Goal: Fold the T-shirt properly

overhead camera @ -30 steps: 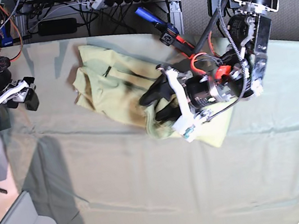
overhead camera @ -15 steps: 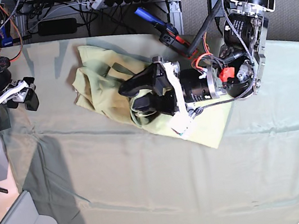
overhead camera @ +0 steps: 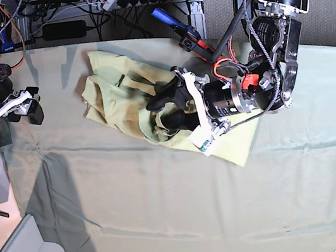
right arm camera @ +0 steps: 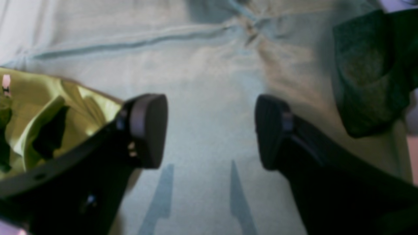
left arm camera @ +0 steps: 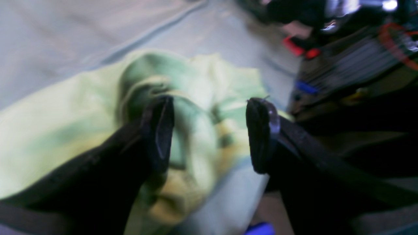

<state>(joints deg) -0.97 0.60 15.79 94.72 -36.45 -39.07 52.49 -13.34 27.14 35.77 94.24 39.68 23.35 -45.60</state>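
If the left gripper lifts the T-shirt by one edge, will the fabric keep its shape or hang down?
The T-shirt would likely sag: it already lies in soft folds and bunches on the table cloth. It looks thin, so probably light. The open left gripper would probably drag neighbouring layers along, since the folds overlap.

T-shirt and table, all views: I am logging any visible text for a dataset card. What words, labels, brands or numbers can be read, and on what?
None can be read.
The T-shirt is plain, with no print showing.
The table cloth bears no marking.
The left hand and right hand show no legible label; both wrist views are blurred.
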